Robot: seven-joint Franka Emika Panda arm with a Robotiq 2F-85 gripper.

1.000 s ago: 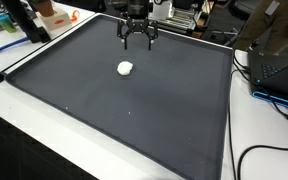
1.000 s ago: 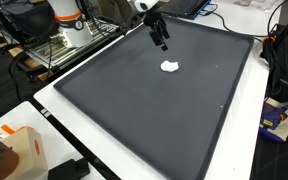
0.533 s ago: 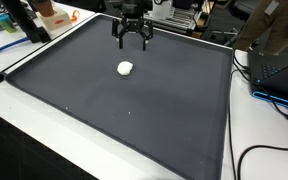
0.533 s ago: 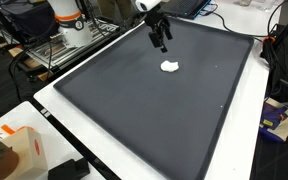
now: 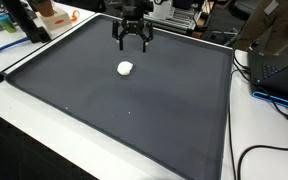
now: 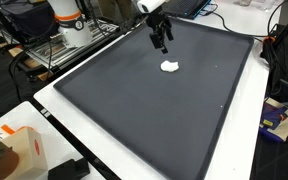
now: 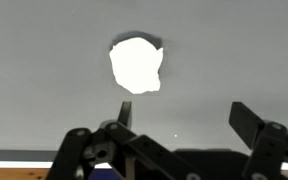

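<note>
Wrist view is showing one gripper (image 7: pixel 182 115) hanging nearest, its jaws spread wide and grasping nothing. Beyond its fingertips, one white lump (image 7: pixel 136 65) is lying on one dark mat (image 7: pixel 44 100). In both exterior views the lump is resting on the mat's far half, with the gripper standing behind it, apart.

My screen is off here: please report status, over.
Black gripper open, empty, hovering. Small white rounded lump on dark grey mat, untouched. Nothing between them.
</note>
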